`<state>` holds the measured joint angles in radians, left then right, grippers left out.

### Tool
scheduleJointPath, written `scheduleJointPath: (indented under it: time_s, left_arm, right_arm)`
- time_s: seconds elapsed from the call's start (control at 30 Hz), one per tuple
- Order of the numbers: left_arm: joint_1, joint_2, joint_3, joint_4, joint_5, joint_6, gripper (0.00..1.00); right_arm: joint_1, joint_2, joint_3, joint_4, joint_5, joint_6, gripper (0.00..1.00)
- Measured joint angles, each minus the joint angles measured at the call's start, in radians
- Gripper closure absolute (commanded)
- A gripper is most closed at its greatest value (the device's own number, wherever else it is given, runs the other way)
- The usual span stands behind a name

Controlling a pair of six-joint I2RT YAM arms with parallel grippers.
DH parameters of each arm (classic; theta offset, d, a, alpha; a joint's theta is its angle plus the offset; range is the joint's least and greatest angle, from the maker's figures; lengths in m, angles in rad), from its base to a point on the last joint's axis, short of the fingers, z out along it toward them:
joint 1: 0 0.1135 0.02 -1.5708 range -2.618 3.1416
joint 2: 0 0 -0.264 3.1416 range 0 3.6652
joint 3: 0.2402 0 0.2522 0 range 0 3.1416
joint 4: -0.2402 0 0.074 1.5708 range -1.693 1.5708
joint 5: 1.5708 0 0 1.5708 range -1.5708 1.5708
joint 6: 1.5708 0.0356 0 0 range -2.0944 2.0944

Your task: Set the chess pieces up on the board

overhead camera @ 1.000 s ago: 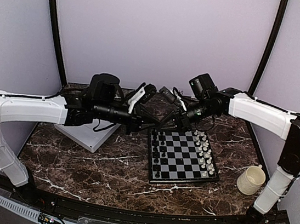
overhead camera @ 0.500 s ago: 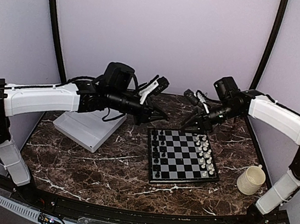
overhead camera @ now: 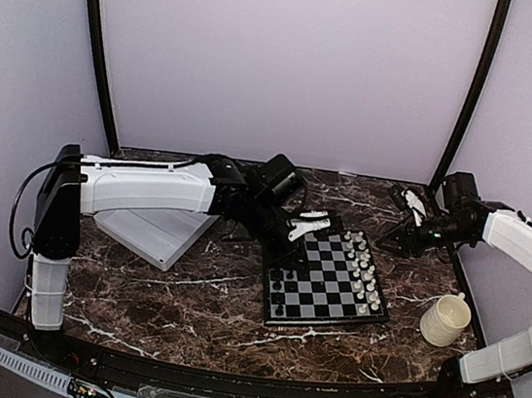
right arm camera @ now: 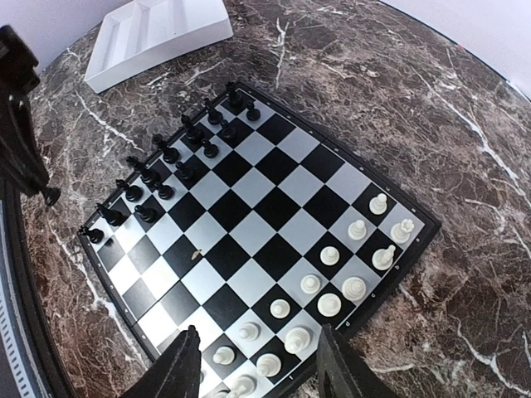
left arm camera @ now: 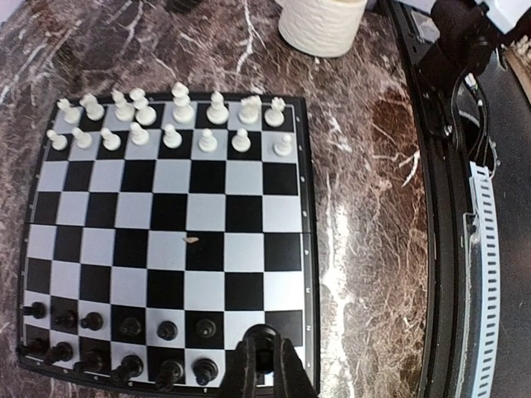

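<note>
over black-side corner of board: left end effector pinched together on what looks like tiny black chessman; right end effector apart, empty. other black chessmen ranked along that edge. judged light, stiff, slick, tippy: pinch at head.

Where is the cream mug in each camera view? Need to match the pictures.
Top external: mug at lower right, just off the board's near right corner, apart from it.
Left wrist: mug at the top edge, cropped, beyond the board's far side.
Right wrist: not in it.
Shared landmark: the board, in all three views; the mug sits off the side with the white chessmen.
</note>
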<state>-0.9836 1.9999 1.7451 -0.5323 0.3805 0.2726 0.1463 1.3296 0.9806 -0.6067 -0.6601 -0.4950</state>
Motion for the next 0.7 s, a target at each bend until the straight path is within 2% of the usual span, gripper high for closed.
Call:
scheduleJointPath:
  time_s: [0.27, 0.7]
  left_arm:
    - [-0.042, 0.093, 0.029, -0.117, -0.043, 0.051, 0.95]
    - [-0.05, 0.192, 0.106, -0.166, -0.114, 0.071, 0.93]
  right_arm:
    - [-0.002, 0.0, -0.016, 0.041, 0.0, 0.007, 0.5]
    - [-0.002, 0.0, -0.024, 0.045, -0.025, -0.002, 0.5]
